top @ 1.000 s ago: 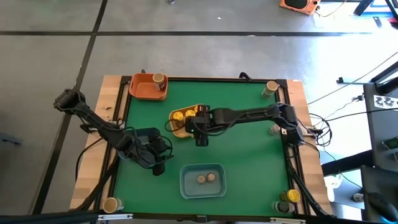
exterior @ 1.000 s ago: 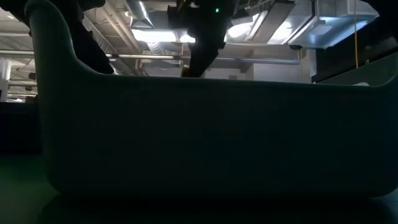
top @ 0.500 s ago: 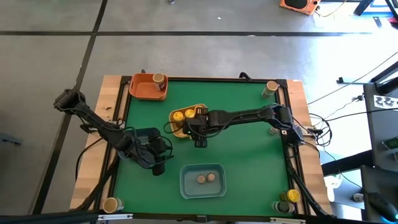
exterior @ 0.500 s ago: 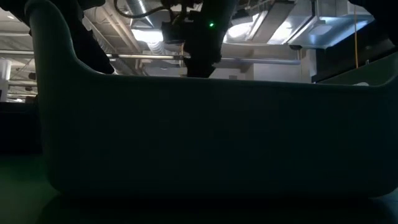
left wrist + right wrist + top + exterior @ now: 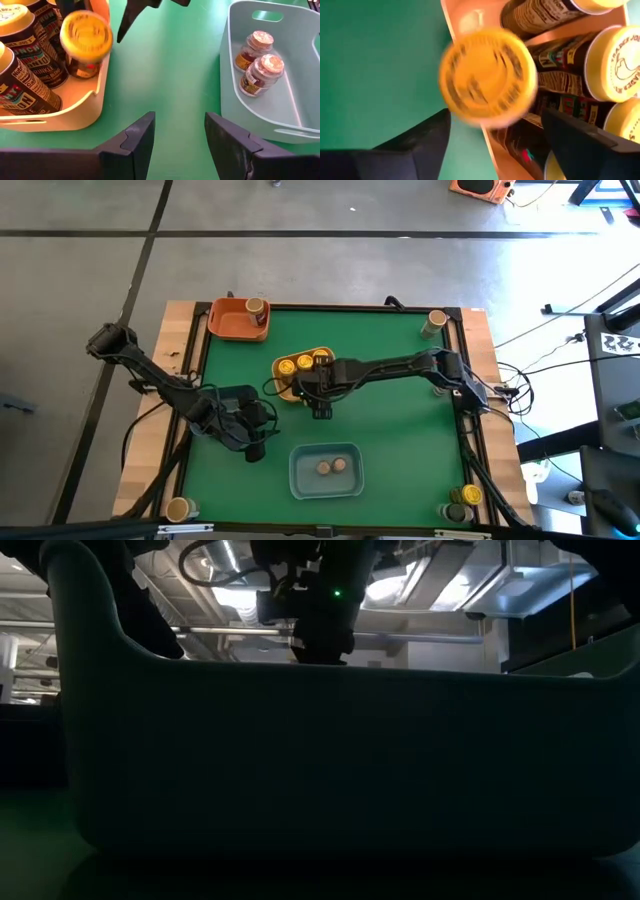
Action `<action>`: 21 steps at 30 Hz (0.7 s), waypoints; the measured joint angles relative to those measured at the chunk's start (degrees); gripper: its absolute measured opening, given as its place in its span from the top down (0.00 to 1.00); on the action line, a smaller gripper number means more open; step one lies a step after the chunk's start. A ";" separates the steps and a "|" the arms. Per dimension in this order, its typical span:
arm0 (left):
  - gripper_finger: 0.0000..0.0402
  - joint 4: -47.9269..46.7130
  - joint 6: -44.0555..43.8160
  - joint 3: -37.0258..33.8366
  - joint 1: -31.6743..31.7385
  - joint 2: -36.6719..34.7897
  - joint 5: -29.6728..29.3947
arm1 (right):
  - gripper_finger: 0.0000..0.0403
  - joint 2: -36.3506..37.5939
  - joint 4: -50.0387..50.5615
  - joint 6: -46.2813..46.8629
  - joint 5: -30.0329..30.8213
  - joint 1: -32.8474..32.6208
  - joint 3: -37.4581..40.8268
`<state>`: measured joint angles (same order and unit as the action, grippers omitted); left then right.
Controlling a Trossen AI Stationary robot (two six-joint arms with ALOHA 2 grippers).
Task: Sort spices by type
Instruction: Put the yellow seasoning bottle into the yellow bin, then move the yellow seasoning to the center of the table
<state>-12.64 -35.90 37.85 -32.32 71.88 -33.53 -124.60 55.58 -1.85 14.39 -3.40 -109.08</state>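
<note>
The spices are small jars. A yellow-lidded jar (image 5: 487, 75) shows blurred at the near right corner of the yellow tray (image 5: 288, 393), among other yellow-lidded jars (image 5: 27, 60). My right gripper (image 5: 496, 112) hangs open just above it, one finger on either side of the lid, clear of it. In the high view it is the dark head (image 5: 320, 402) over that corner. My left gripper (image 5: 180, 117) waits open near the table's left, over bare green mat. Two tan-lidded jars (image 5: 257, 62) lie in the blue tray (image 5: 300, 480).
An orange tray (image 5: 225, 325) with one jar stands at the far left. Single jars stand at the far right corner and the near left corner, and more than one at the near right corner (image 5: 465, 498). The blue tray's wall (image 5: 330, 760) fills the low view.
My right gripper has sunk toward the yellow tray's near right corner and shifted slightly toward the table's left. The yellow-lidded jar below its fingers now shows blurred while the fingers show sharp.
</note>
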 joint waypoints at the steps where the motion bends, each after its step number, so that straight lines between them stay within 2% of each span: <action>1: 0.58 -0.02 0.01 0.01 0.00 0.00 0.01 | 0.20 0.00 0.05 -0.13 0.00 0.00 -0.09; 7: 0.58 0.00 -0.05 0.00 0.00 0.00 0.00 | 0.13 -0.04 6.06 -1.42 0.02 -0.33 -5.39; 15: 0.58 0.00 -0.07 0.02 0.00 0.00 0.01 | 0.13 0.35 15.64 -1.12 0.55 -3.80 -12.92; 21: 0.58 -0.02 -0.60 0.02 0.00 0.00 0.01 | 0.13 2.08 21.36 1.62 2.50 -8.01 -14.47</action>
<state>-12.67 -36.50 37.87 -32.32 71.88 -33.52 -122.51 76.94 -0.23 16.89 -11.41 -123.55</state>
